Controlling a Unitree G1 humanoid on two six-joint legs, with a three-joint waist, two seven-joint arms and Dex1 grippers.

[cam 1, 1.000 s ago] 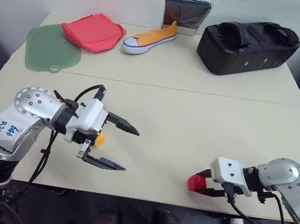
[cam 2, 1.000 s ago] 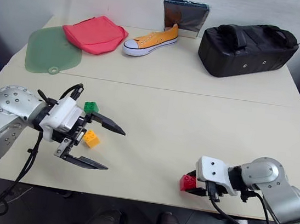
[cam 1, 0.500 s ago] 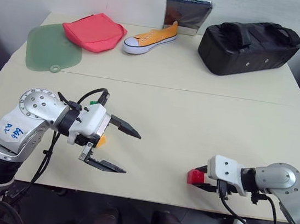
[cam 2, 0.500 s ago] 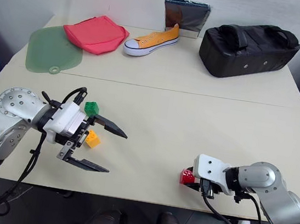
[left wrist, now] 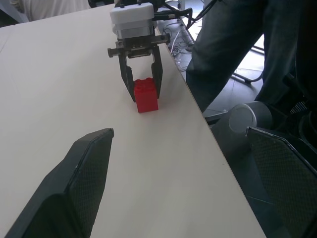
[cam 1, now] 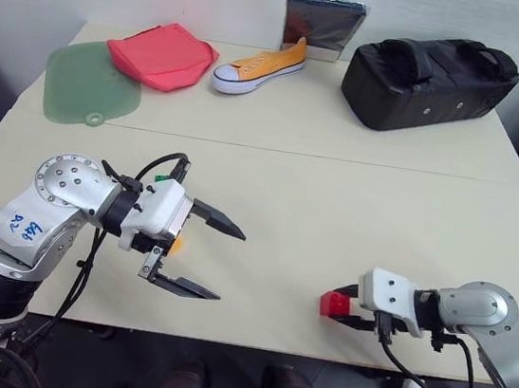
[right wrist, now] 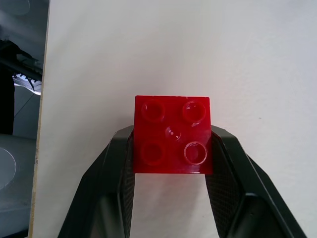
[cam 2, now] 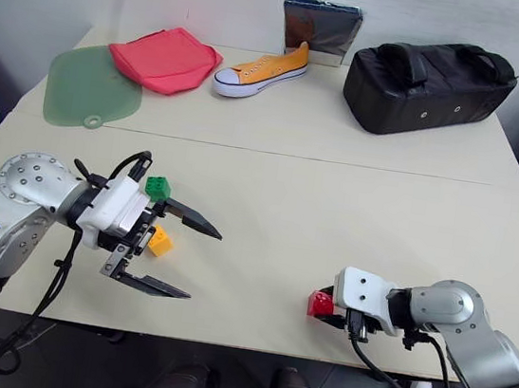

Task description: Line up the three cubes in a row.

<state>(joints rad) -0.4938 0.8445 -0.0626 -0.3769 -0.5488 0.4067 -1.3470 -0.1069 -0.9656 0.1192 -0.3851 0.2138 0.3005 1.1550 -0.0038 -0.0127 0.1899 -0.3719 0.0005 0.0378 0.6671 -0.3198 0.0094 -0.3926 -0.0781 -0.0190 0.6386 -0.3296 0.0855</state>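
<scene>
One yellow-orange cube (cam 2: 159, 241) half hidden | left gripper (cam 2: 174, 257) in front

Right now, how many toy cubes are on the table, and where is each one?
3. The red cube is near the front edge, gripped in the right pincer. The green cube and the yellow cube sit beside the open left pincer. None seems hidden.
</scene>
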